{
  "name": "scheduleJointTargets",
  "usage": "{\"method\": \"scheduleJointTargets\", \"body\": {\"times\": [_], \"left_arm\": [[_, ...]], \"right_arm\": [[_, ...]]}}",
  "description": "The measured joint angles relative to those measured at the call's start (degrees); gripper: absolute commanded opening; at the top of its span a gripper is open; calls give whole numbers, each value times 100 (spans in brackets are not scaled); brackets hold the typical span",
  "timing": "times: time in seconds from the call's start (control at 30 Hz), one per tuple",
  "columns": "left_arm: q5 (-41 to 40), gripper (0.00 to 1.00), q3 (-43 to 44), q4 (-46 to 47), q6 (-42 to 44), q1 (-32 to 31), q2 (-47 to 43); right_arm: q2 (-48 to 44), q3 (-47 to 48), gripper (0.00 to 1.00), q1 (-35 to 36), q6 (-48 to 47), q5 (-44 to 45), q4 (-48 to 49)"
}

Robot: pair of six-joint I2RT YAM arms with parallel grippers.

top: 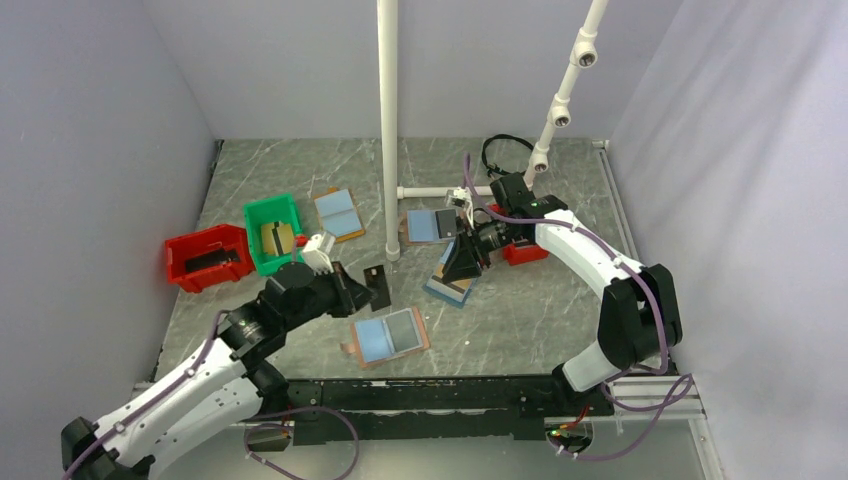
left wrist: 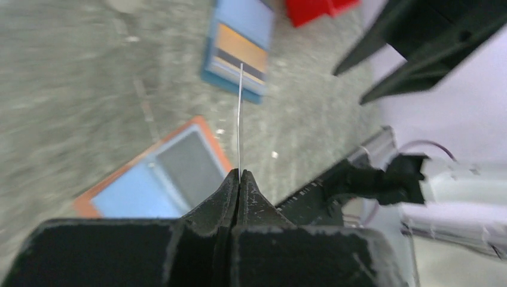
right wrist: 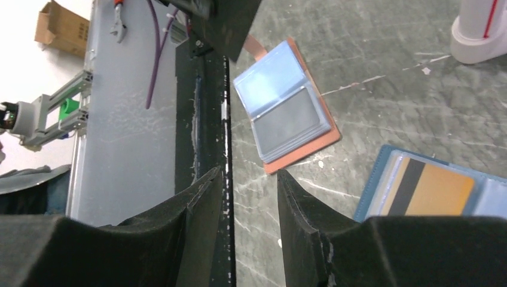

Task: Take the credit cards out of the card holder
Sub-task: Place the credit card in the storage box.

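Top external view: the card holder (top: 390, 337) lies open at near centre, the right gripper (right wrist: 248, 179) gapes empty beyond it, and the left gripper (left wrist: 239, 177), just far-left of it, clamps a black card (top: 378, 288) by one edge, where such light, stiff, slick plastic likely grips best.

Grey marbled table (top: 520, 330): red bin (top: 208, 256), green bin (top: 273, 232), card holder (top: 388, 336), navy-rimmed holder (top: 450, 287), tan-rimmed holder (top: 338, 213), fourth holder (top: 420, 225); possibly another red bin (top: 525, 252).
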Motion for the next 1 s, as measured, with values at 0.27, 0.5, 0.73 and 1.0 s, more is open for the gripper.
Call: {"method": "scheduleJointTargets", "body": {"times": [0.27, 0.5, 0.73, 1.0], "left_arm": [[-2015, 0, 1270, -2262, 118, 448, 367], [-2068, 0, 1674, -2402, 376, 2516, 1034], [-2146, 0, 2424, -2238, 28, 3851, 1878], [-2284, 0, 2734, -1915, -673, 5217, 2706]], "right_arm": [[-2, -2, 41, 0, 28, 243, 79], [-2, -13, 41, 0, 35, 247, 79], [-2, -13, 40, 0, 28, 245, 79], [4, -13, 40, 0, -118, 238, -22]]}}
